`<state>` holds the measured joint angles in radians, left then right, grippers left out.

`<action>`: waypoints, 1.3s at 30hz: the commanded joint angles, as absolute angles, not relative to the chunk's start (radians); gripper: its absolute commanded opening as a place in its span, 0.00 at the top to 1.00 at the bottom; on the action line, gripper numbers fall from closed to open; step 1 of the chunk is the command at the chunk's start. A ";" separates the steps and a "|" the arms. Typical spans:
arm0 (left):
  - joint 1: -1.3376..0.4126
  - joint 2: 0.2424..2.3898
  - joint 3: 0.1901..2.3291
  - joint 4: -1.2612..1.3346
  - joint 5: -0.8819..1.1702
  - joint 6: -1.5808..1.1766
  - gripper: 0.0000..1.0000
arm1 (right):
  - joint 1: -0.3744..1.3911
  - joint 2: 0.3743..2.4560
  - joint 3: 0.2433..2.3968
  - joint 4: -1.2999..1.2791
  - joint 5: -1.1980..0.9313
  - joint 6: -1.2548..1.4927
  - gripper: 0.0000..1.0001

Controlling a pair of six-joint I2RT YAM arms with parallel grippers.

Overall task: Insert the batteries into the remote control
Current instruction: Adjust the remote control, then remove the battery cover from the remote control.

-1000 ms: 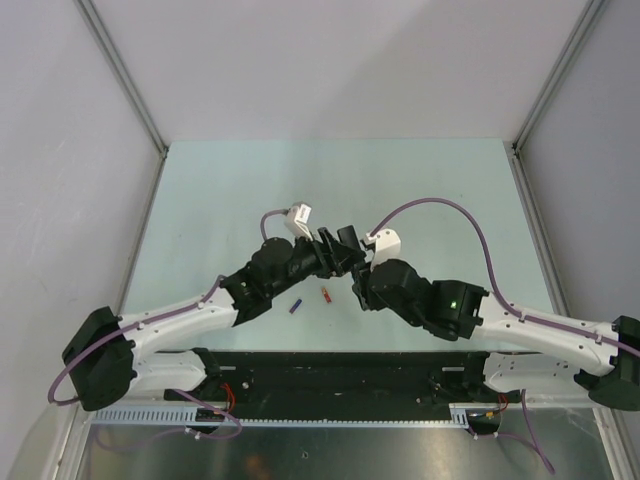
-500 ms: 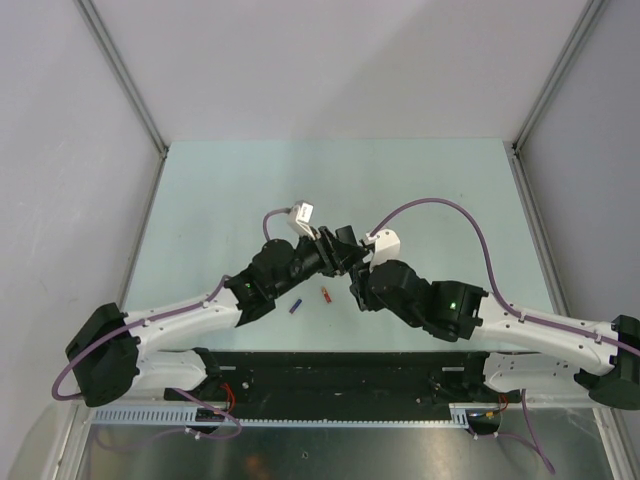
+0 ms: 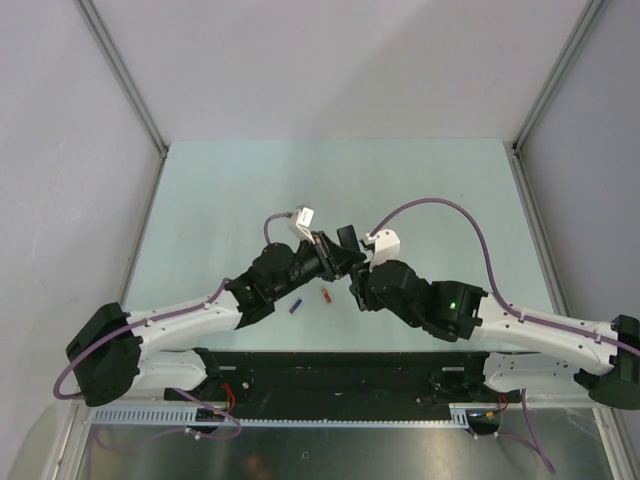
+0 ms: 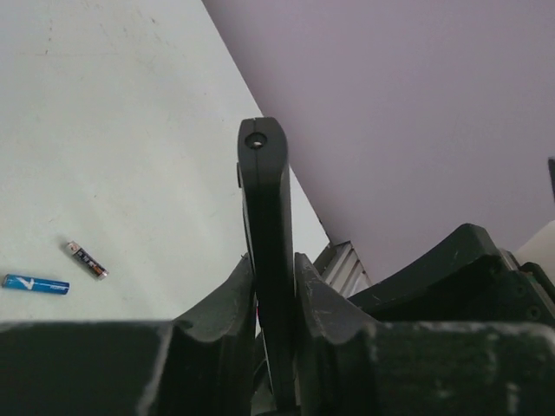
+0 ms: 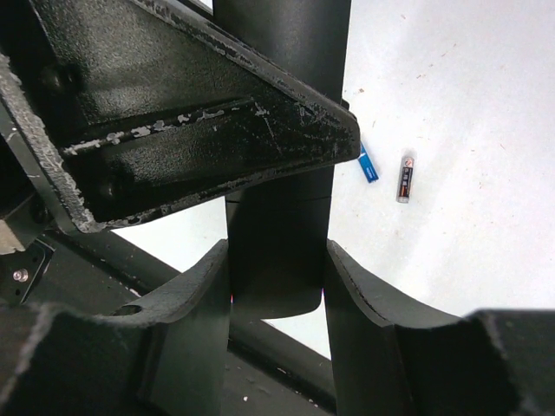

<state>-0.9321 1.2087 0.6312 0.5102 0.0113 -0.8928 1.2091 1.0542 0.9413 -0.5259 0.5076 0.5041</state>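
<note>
Currently remote (image 4: 264, 199) hangs above counter (image 4: 113, 130), pinched edge-on by closed left gripper (image 4: 273, 269) and clamped across its width by right gripper (image 5: 277, 253); opposed pulls could twist it loose, dropping it beside the batteries (image 4: 35, 283).

Left arm (image 3: 180, 322), right arm (image 3: 545, 335): white link shells, black joint housings, a bulky black shoulder block (image 3: 100, 355) at each base. A purple cable (image 3: 480, 235) is clipped along each arm and hangs loose near the wrist. White boxy camera module (image 3: 303, 214) on each wrist. Green light (image 3: 452, 306) lit on the right arm's black joint. Left tool (image 4: 273, 269), right tool (image 5: 277, 260): matte black, curved fingers (image 5: 368, 338), grainy surface, paint chipped grey on the edges. Small silver screw (image 5: 21, 275) on a bracket.
</note>
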 commanded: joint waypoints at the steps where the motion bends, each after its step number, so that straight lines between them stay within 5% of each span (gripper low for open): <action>1: -0.939 1.198 0.623 0.549 0.025 -0.890 0.82 | 1.216 1.040 0.988 -0.488 0.529 0.522 0.60; 2: -0.939 1.193 0.621 0.549 0.015 -0.890 0.83 | 1.216 1.040 0.989 -0.488 0.529 0.520 0.57; 6: -0.936 1.169 0.615 0.549 -0.027 -0.877 0.90 | 1.218 1.014 0.988 -0.492 0.515 0.532 0.11; 9: -0.914 1.132 0.600 0.549 -0.061 -0.873 0.93 | 1.215 0.970 0.988 -0.502 0.499 0.554 0.00; 19: -0.861 0.979 0.494 0.679 -0.244 -0.891 0.94 | 1.085 0.799 0.840 -0.341 0.336 0.707 0.00; 25: -0.861 0.965 0.325 1.094 -0.264 -0.896 0.90 | 0.812 0.729 0.606 -0.010 -0.085 0.950 0.01; 32: -0.870 0.988 0.267 1.201 -0.264 -0.855 1.00 | 0.732 0.830 0.574 0.276 -0.305 1.002 0.04; 39: -0.902 1.006 0.302 1.200 -0.273 -0.756 1.00 | 0.749 0.945 0.589 0.379 -0.339 1.029 0.04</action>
<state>-0.8818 0.9955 0.2634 1.1297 -0.2558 -0.8391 0.7387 0.9028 0.5556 0.2413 -0.2752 0.9955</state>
